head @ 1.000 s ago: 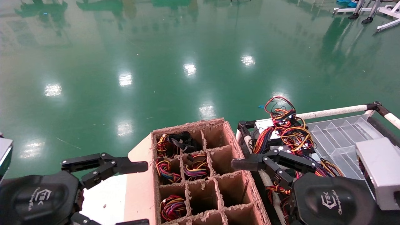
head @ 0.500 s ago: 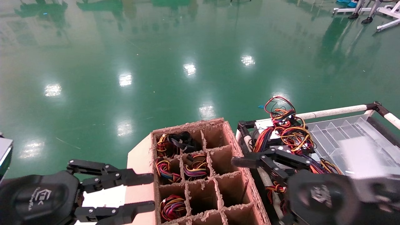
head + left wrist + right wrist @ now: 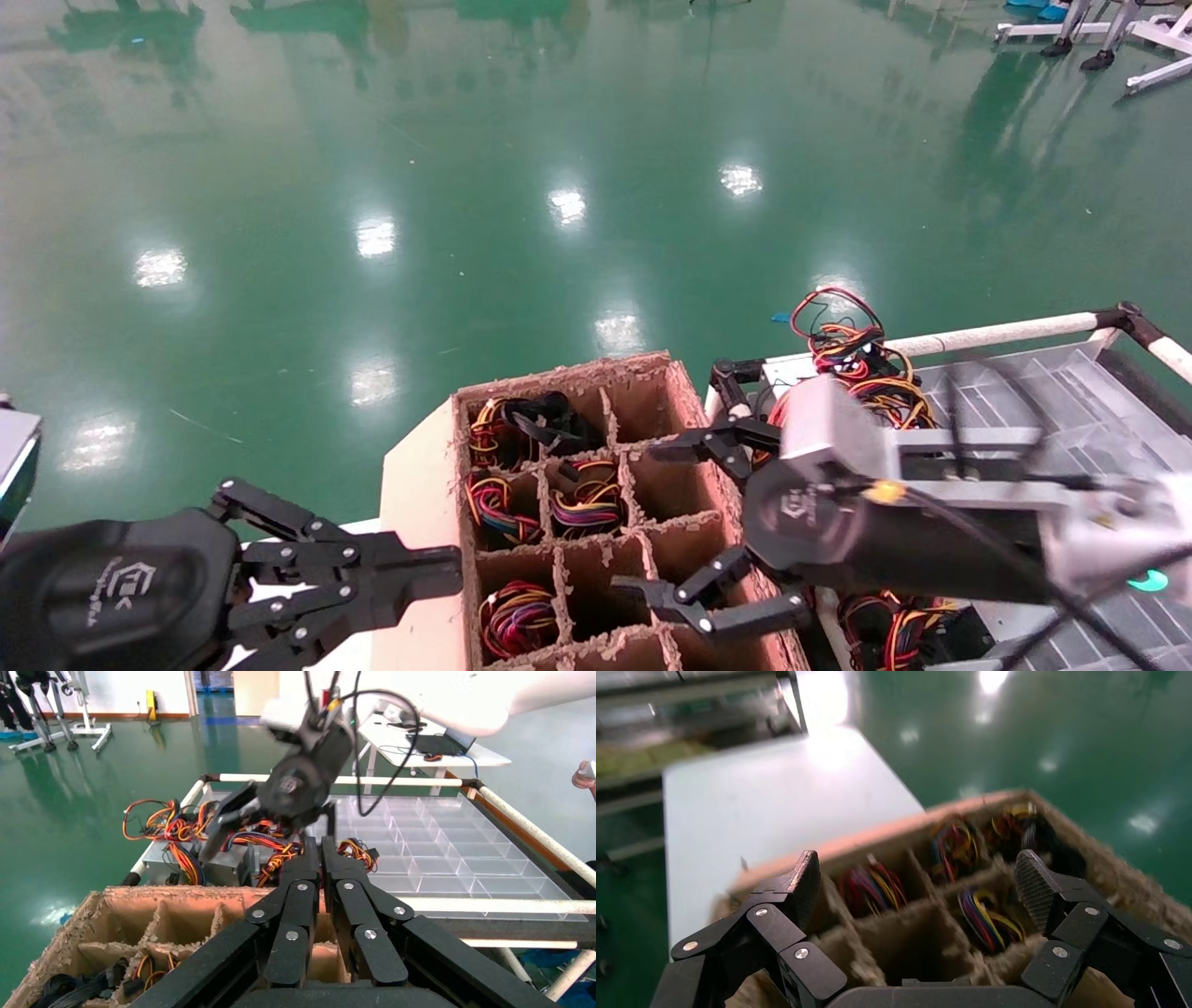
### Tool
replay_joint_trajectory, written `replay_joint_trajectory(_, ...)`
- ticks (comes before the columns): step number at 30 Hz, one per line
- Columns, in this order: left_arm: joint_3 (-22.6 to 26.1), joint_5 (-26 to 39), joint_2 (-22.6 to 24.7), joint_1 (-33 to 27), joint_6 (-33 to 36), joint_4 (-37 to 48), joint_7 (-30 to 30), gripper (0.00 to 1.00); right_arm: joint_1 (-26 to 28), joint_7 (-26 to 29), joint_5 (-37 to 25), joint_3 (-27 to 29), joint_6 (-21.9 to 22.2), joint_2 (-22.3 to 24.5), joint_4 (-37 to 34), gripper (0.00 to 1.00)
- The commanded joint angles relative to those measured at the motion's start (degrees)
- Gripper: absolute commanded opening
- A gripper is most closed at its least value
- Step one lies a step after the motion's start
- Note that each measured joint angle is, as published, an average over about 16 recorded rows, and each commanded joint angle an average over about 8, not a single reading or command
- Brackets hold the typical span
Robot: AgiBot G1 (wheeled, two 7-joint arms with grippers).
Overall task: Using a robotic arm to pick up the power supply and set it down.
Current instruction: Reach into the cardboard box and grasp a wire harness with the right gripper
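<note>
Now the right tool [image 3: 694, 527] has swung over the brown box [image 3: 596, 522], wide open and holding nothing. Left tool [image 3: 424, 573] is closed, empty. Power supply [image 3: 225, 864] sits in the rack by the wires [image 3: 843, 349]

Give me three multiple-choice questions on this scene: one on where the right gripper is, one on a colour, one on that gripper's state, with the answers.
1. Where is the right gripper?
A. above the clear tray
B. above the divided cardboard box
C. down on the ground

2. What colour is the floor?
A. grey
B. blue
C. green

3. How is the right gripper?
A. open and empty
B. shut on a power supply
C. shut on a wire bundle

Answers: B, it hangs over the box's right-hand cells in the head view. C, the floor is glossy green. A, the right wrist view shows its fingers wide apart with nothing between them. The left gripper sits shut at the box's left edge.
</note>
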Motion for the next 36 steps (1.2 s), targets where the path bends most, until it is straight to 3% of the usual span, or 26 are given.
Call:
replay_joint_trajectory(1,0.0,0.0,0.0,0.0,0.0,0.0,0.0,0.00,1.9,0.3,-3.1,-1.5,0.3,-1.3,-1.0,1.00)
replay_joint_trajectory(12,0.0,0.0,0.0,0.0,0.0,0.0,0.0,0.03,8.8,0.7,-17.6,-8.6,3.3,-8.9,-5.6,0.98)
replay_joint_trajectory(14,0.0,0.0,0.0,0.0,0.0,0.0,0.0,0.08,9.7,0.6,-19.7,-9.5,4.2,-10.2,-6.3,0.83)
replay_joint_trajectory(18,0.0,0.0,0.0,0.0,0.0,0.0,0.0,0.24,10.9,0.2,-22.8,-10.8,6.0,-12.6,-7.7,0.35)
replay_joint_trajectory(20,0.0,0.0,0.0,0.0,0.0,0.0,0.0,0.39,11.3,-0.1,-23.9,-11.3,6.9,-13.8,-8.4,0.12)
replay_joint_trajectory(22,0.0,0.0,0.0,0.0,0.0,0.0,0.0,0.59,11.6,-0.5,-24.9,-11.7,7.7,-14.7,-9.0,0.02)
replay_joint_trajectory(27,0.0,0.0,0.0,0.0,0.0,0.0,0.0,0.98,12.1,-0.9,-27.2,-12.7,9.4,-16.5,-10.0,0.00)
replay_joint_trajectory(36,0.0,0.0,0.0,0.0,0.0,0.0,0.0,1.00,12.4,-0.2,-29.5,-13.8,10.6,-18.1,-10.6,0.00)
